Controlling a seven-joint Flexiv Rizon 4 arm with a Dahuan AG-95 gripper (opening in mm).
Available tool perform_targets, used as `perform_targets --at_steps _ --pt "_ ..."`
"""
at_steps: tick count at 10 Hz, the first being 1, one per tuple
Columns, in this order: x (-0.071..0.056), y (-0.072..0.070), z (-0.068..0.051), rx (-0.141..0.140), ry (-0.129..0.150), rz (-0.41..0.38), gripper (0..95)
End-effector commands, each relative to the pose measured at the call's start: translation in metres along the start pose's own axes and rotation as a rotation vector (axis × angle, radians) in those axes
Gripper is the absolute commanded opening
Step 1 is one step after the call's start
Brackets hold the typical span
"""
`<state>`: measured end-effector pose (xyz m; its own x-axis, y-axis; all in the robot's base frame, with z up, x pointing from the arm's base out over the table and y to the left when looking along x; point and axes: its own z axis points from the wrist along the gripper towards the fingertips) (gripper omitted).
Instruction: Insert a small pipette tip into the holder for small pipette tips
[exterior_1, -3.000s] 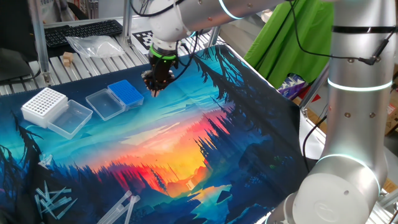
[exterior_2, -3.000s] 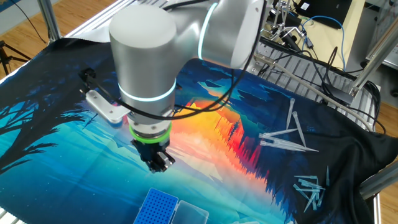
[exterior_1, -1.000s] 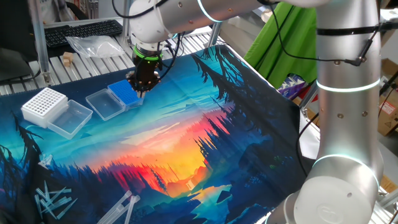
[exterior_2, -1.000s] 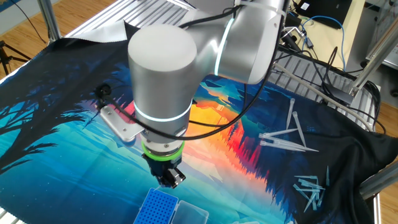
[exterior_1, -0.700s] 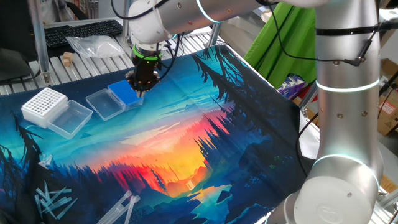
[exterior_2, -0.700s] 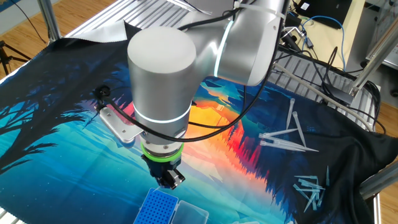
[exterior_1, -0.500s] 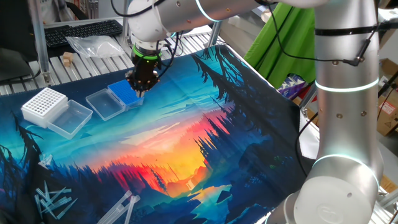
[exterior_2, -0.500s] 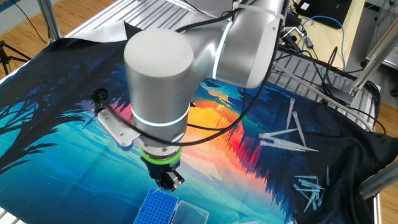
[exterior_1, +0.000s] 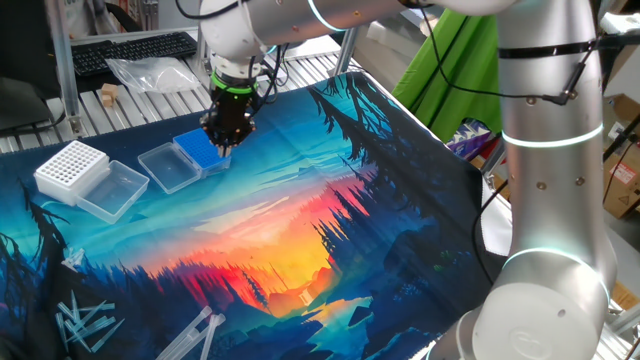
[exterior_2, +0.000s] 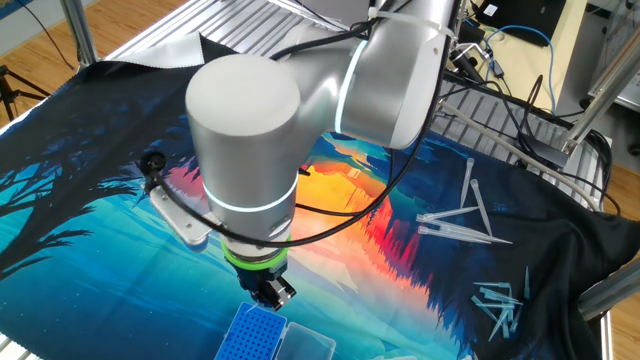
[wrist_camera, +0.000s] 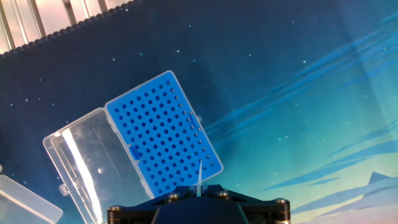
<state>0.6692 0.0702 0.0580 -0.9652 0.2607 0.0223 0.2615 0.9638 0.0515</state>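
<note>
A printed mat (exterior_1: 300, 215) with a sunset forest scene covers the surface, with an aluminium frame, a keyboard (exterior_1: 125, 50) and a plastic bag (exterior_1: 150, 72) behind it in one fixed view. The arm (exterior_1: 545, 150) reaches across the mat, and its pincer (exterior_1: 226, 135) hangs over the near edge of the blue rack (exterior_1: 200, 150), pointing down.

In the hand view the pincer (wrist_camera: 198, 191) is closed narrow on a clear tip (wrist_camera: 199, 177), which sticks out between the fingers towards the rack (wrist_camera: 163, 135). The tip's point appears against the rack's lower edge, near the corner; whether it touches the rack or is in a hole cannot be told. The rack's top is a grid of small holes, and a row along one edge holds tips. Its clear lid (wrist_camera: 78, 160) lies swung open flat beside it, joined along one long side.

In the fixed view a white rack (exterior_1: 70, 167) with larger holes stands well apart from the blue one, with its own clear lid (exterior_1: 112, 190) open beside it. Loose clear tips (exterior_1: 85, 322) lie scattered at the mat's near corner.

In the other fixed view the pincer (exterior_2: 268, 292) is just above the blue rack (exterior_2: 252, 335), and more loose tips (exterior_2: 465, 222) lie far across the mat.
</note>
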Motion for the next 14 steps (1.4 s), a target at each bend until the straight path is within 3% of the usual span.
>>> perform_targets --at_steps 1,5,14 --pt "0.0012 -0.0001 0.0002 0.0 0.005 0.001 0.0" --pt "0.0005 -0.0002 0.0007 -0.001 0.045 0.007 0.0" --pt "-0.0047 -0.0087 0.0026 -0.004 0.073 0.01 0.0"
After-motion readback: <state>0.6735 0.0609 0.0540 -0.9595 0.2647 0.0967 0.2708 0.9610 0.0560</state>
